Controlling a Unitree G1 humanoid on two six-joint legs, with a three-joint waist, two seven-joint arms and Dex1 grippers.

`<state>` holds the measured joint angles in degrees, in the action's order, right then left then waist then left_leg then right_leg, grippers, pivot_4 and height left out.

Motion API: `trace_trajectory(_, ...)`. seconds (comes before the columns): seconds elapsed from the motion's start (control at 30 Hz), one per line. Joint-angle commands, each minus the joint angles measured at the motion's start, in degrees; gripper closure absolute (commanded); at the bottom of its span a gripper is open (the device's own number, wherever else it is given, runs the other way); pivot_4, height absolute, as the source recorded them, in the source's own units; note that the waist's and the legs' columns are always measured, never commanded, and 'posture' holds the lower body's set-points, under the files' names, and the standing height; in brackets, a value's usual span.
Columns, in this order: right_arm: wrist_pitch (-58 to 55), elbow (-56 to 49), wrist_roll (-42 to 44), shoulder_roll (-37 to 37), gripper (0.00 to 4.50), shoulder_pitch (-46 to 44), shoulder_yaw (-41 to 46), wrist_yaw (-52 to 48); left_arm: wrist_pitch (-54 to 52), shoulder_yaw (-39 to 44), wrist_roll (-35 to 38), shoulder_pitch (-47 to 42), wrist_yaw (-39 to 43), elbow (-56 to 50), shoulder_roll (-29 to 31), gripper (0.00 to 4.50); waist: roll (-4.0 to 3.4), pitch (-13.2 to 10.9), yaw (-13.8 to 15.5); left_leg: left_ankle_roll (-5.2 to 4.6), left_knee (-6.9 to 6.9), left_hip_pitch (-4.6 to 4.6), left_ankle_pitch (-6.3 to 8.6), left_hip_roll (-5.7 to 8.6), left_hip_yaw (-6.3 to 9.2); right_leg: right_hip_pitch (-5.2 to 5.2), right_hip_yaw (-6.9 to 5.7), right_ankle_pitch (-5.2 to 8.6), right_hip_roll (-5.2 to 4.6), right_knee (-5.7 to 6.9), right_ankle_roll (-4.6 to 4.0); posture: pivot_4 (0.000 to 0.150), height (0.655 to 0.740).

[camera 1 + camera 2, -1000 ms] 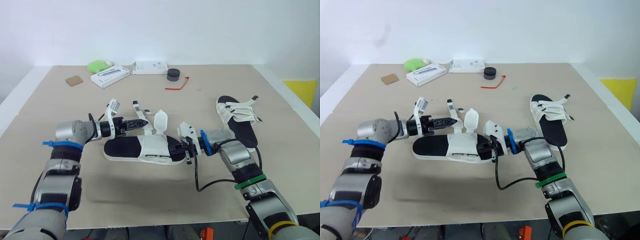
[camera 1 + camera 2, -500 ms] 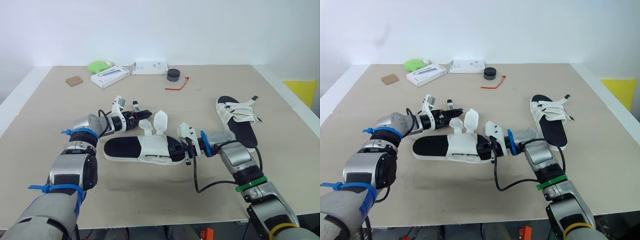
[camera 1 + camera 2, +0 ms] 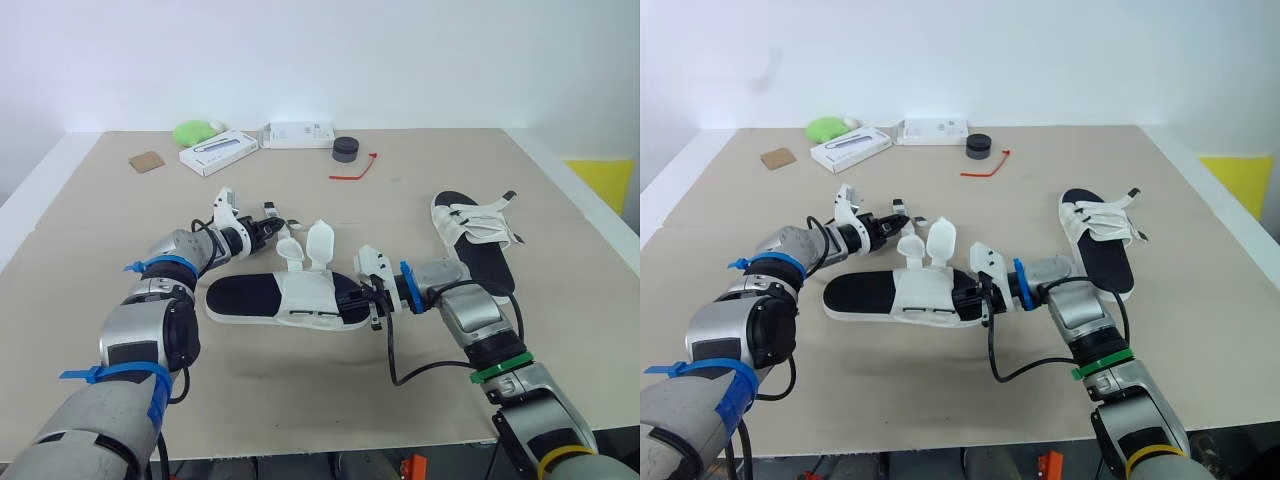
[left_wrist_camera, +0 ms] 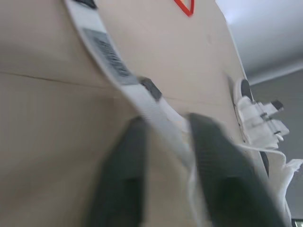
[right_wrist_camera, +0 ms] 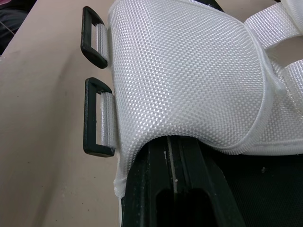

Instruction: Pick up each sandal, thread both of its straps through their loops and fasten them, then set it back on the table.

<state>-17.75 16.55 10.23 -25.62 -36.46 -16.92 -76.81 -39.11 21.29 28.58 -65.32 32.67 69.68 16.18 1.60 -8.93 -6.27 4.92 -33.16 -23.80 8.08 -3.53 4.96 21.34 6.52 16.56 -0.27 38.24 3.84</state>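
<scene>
Left wrist view gives us the left gripper with its two black fingers set on either side of a white strap and closing on it, but not yet pinching that strap. A small dark tab sits on the strap just ahead of the fingertips.

From the head views, the open sandal lies on the table between our two grippers, black footbed up. Two white flaps stand up from it just beside the left gripper.

The right gripper is pushed in at the sandal's nearest end, under the white mesh upper. Whether it clamps anything we cannot tell. Two black loops hang off the upper's edge just beside this gripper, both unthreaded.

The second sandal lies well apart, on the right gripper's outer side, with its straps crossing it.

Far beyond the left gripper, near the table's back edge, we see:
- a green lump
- a long white box
- a flat white box
- a black puck
- a red tie
- a brown card
</scene>
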Motion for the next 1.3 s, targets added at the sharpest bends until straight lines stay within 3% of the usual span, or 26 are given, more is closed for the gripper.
trace_trajectory(0.03, -1.37, 2.57, -2.81, 1.38, 4.50, 1.79, -4.70, 0.12, -0.25, 1.20, -0.06, -1.65, 0.03, -0.09, -0.03, 4.43, 0.00, 0.00, -0.01, 0.00, 0.00, 0.00, 0.00, 0.00, 0.00, 0.00, 0.00, 0.00, 0.00, 0.00, 0.00, 0.150, 0.7400)
trace_trajectory(0.27, -1.78, 1.97, -2.59, 1.31, 4.50, 2.08, -4.51, 0.19, 3.05, 1.56, 1.01, -1.46, 2.77, -4.28, -0.57, 4.43, 0.00, 0.00, -0.03, 0.01, 0.01, 0.01, 0.00, 0.00, 0.00, 0.00, 0.00, 0.00, 0.01, 0.00, 0.00, 0.150, 0.7400)
trace_trajectory(0.4, -2.23, 0.88, -2.34, 1.08, 4.50, 2.81, -4.44, 0.30, 2.93, 1.00, 3.84, 1.13, 8.95, -16.83, -1.46, 4.43, 0.05, -0.04, -0.05, 0.07, 0.12, -0.01, -0.03, -0.01, 0.00, 0.05, 0.00, 0.00, 0.01, 0.00, -0.01, 0.150, 0.7400)
trace_trajectory(0.67, -3.01, -0.36, -2.05, 1.26, 4.50, 3.45, -4.37, 0.74, 0.42, -5.64, 8.17, 16.78, 14.08, -53.68, -3.48, 4.43, 0.04, -0.04, -0.15, 0.12, 0.46, 0.20, -0.04, -0.02, -0.10, -0.03, 0.23, 0.13, 0.03, -0.01, -0.04, 0.150, 0.7400)
trace_trajectory(0.83, -3.18, -0.60, -1.94, 1.51, 4.50, 3.59, -4.42, 0.83, 5.56, -16.23, 4.90, 29.13, 21.89, -72.89, 0.85, 4.43, 0.02, -0.04, -0.16, 0.19, 0.53, 0.38, 0.00, -0.02, -0.21, -0.10, 0.37, 0.19, 0.05, -0.01, -0.04, 0.150, 0.7400)
trace_trajectory(0.97, -3.31, -0.91, -1.93, 1.55, 4.50, 3.90, -4.49, 0.87, 13.15, -22.42, 0.74, 36.42, 27.58, -80.52, 5.89, 4.43, 0.05, -0.04, -0.16, 0.21, 0.55, 0.48, 0.01, -0.04, -0.27, -0.16, 0.44, 0.22, 0.07, -0.01, -0.06, 0.150, 0.7400)
trace_trajectory(1.1, -3.44, -1.15, -1.91, 1.47, 4.50, 4.09, -4.58, 0.84, 25.99, -27.19, -5.32, 44.77, 36.47, -83.40, 13.41, 4.43, 0.04, -0.03, -0.33, 0.24, 0.55, 0.50, 0.07, -0.05, -0.36, -0.13, 0.54, 0.29, 0.06, -0.01, -0.11, 0.150, 0.7400)
trace_trajectory(1.3, -3.27, -1.17, -2.18, 0.96, 4.50, 4.05, -4.67, 0.43, 31.43, -26.66, -4.51, 47.69, 40.74, -83.99, 17.64, 4.43, 0.12, -0.03, -0.17, 0.28, 0.55, 0.48, 0.17, -0.10, -0.41, -0.10, 0.53, 0.53, 0.06, -0.01, -0.39, 0.150, 0.7400)
